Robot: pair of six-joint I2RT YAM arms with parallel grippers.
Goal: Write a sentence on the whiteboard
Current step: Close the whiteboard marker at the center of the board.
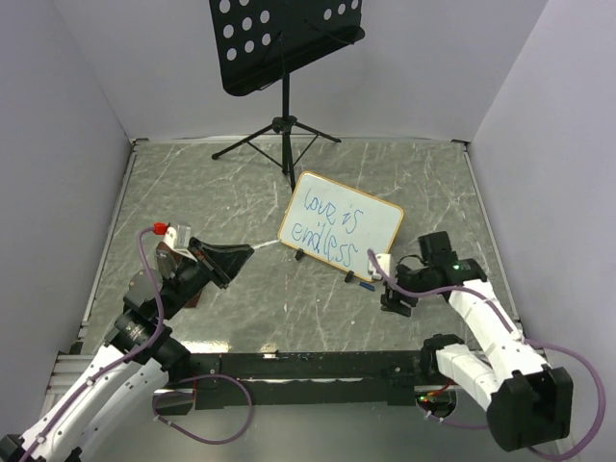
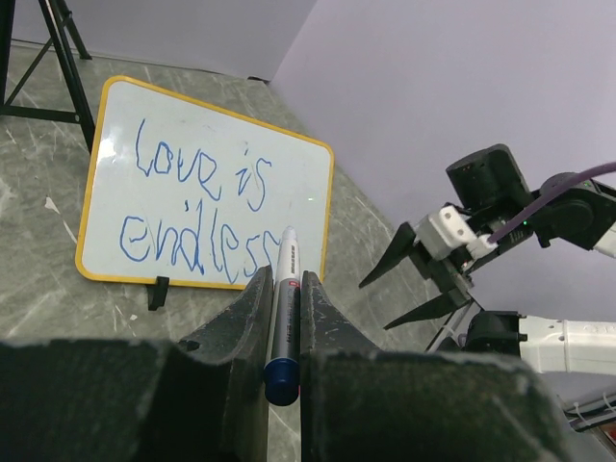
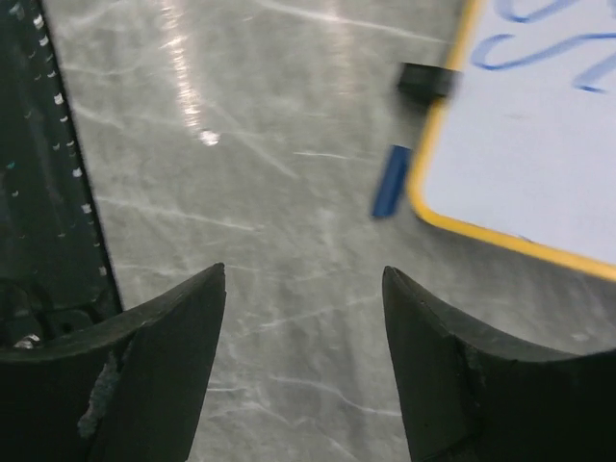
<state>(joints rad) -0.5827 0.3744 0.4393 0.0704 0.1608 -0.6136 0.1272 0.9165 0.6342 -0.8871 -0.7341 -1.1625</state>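
The whiteboard (image 1: 381, 218) stands tilted on little black feet in the middle of the table, with the sentence "love is endless" (image 1: 325, 229) in blue on it. It also shows in the left wrist view (image 2: 298, 168), and its yellow-edged corner shows in the right wrist view (image 3: 539, 164). My left gripper (image 1: 239, 256) is shut on a grey marker (image 2: 282, 308) with a blue end, its tip pointing at the board from the left and apart from it. My right gripper (image 3: 304, 274) is open and empty, low over the table by the board's near right corner.
A small blue marker cap (image 3: 391, 180) lies on the table beside the board's edge and also shows from above (image 1: 367, 285). A black perforated music stand (image 1: 284, 38) on a tripod stands behind the board. Grey walls enclose the table.
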